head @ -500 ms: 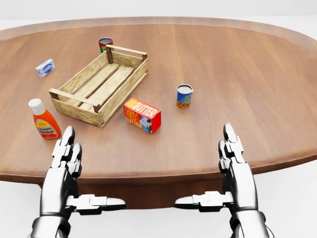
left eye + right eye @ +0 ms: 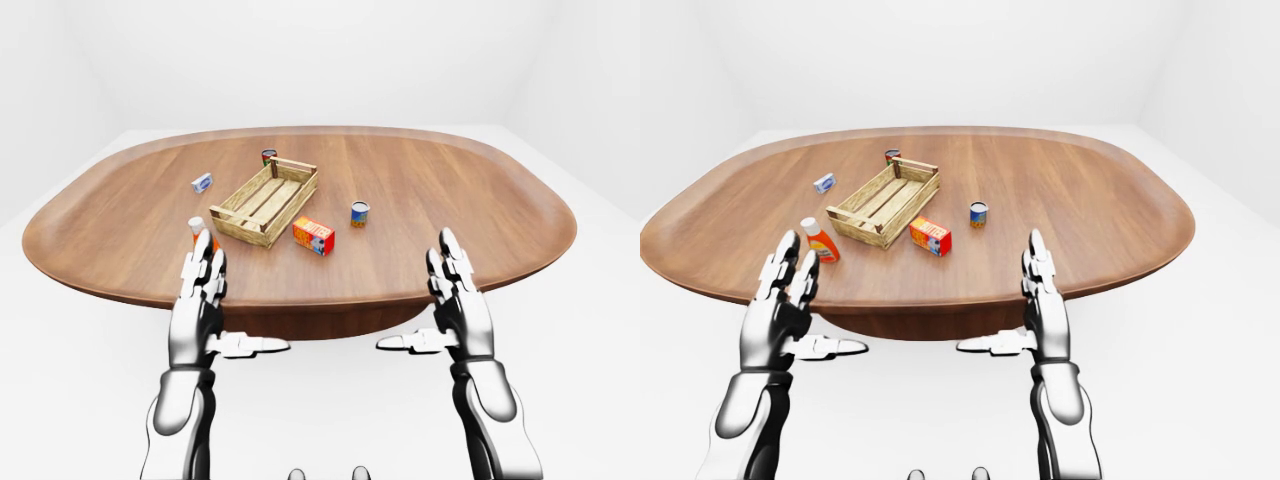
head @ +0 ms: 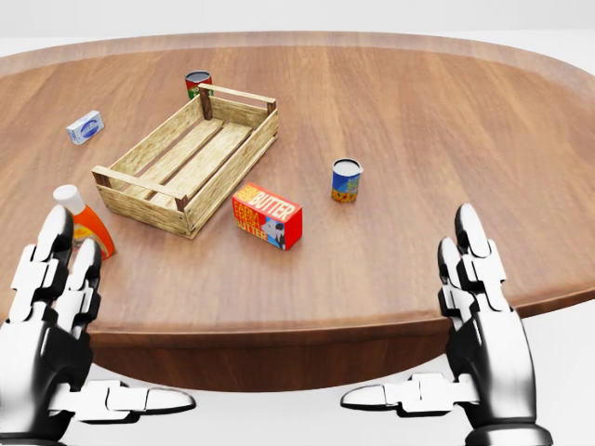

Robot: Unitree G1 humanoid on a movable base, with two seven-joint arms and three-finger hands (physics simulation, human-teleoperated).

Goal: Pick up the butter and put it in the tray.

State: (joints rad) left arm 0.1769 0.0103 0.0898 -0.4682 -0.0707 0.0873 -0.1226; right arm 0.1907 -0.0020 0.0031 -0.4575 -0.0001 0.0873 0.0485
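Fingers (image 2: 203, 268) on my left hand (image 2: 198, 305) are standing straight and spread, thumb sticking out sideways, holding nothing; my right hand (image 2: 458, 305) is doing the same. In the left-eye view both hands are hovering at the near edge of the oval bench (image 2: 480, 190), short of everything on it. I am judging the task as not yet started: the butter box (image 2: 313, 236) is lying on the wood just beside the near corner of the wooden slatted tray (image 2: 246, 218), and the tray is carrying nothing.

In the head view the butter box (image 3: 267, 216) is sitting apart from the tray (image 3: 139, 190), with a clear strip of wood between it and the bench's near rim. My right hand (image 3: 483, 321) is facing open bench all the way to the box; a small blue can (image 3: 346, 179) is standing to the box's right, well clear. My left hand (image 3: 51, 316) is overlapping an orange sauce bottle (image 3: 82, 223) in this view, so that side is looking tighter. A dark can (image 3: 197, 84) is standing at the tray's far corner and a small white-and-blue packet (image 3: 85, 126) is lying to its left.

In the right-eye view the bench's right half (image 2: 1100, 210) is lying bare, giving me the roomier approach, I am thinking.
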